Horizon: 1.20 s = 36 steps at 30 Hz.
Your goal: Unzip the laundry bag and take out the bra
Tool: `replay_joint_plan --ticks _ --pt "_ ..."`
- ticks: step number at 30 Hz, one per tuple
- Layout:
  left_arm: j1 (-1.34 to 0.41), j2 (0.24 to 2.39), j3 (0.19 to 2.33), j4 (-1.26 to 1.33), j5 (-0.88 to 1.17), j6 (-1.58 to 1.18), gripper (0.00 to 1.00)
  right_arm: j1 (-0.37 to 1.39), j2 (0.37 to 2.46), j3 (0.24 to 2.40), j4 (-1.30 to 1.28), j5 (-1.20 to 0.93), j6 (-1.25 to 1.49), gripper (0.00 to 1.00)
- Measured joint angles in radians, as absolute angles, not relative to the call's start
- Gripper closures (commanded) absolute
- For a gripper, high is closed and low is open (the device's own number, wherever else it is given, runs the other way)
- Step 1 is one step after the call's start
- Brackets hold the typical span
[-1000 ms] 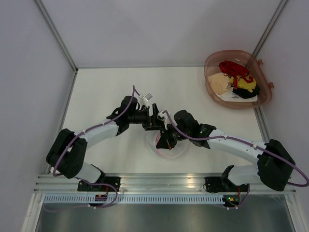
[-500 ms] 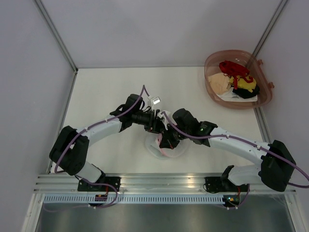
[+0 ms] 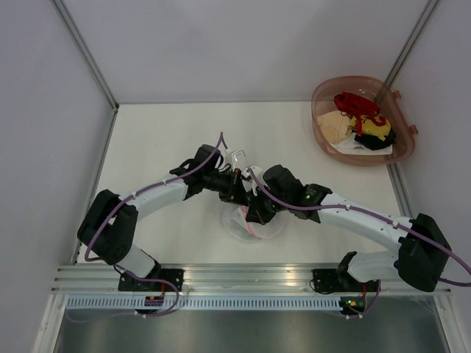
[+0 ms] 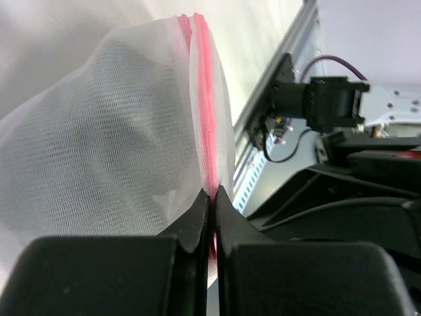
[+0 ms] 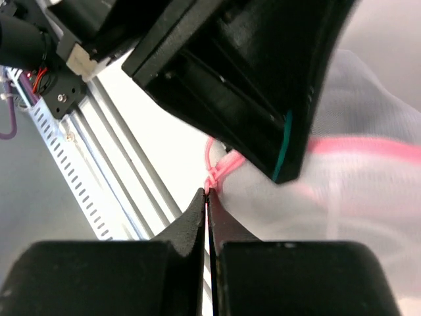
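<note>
The left gripper is clenched on the laundry bag, its two black fingers pressed together on the pink zipper rim where that seam runs down the bag's edge. The right gripper is also pinched tight, with its tips closed on a small pink knot or pull at the end of the bag's zipper line; whether this is the slider itself cannot be told. The two grippers meet at the bag's far side, almost touching each other, the left one just above the right one's tips. The white translucent mesh bulges out from the pinch, and a dim greyish shape shows through it, too blurred to name. The bag sits on the white table. Well apart from the bag, far to its right, a pinkish-brown basket holds red, yellow and black items.
</note>
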State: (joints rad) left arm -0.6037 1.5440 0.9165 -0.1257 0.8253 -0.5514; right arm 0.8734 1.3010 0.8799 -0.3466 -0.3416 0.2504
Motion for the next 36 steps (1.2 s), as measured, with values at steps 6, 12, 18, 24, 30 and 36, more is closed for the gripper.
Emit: replay_joint_plan --ticks 6,12,18,24,30,36 --pt "-0.541 1.441 0.864 -0.142 0.621 -0.592 0.98 0.863 1.293 0.876 -0.322 -0.309 0.270 1.00" --pt "-0.420 1.267 0.752 -0.102 0.444 -0.668 0.98 0.862 1.290 0.833 -0.278 -0.345 0.313 1.00" --pt "-0.400 1.229 0.715 -0.097 0.394 -0.699 0.98 0.863 1.333 0.815 -0.265 -0.302 0.341 1.00" --pt "-0.388 1.245 0.714 -0.093 0.396 -0.700 0.98 0.867 1.504 0.874 -0.340 -0.086 0.373 1.00" --pt "-0.387 1.247 0.713 -0.091 0.415 -0.700 0.68 0.869 1.561 0.910 -0.379 0.113 0.416 1.00" --pt "-0.371 1.210 0.667 -0.035 0.423 -0.727 0.01 0.868 1.529 0.919 -0.424 0.247 0.429 0.73"
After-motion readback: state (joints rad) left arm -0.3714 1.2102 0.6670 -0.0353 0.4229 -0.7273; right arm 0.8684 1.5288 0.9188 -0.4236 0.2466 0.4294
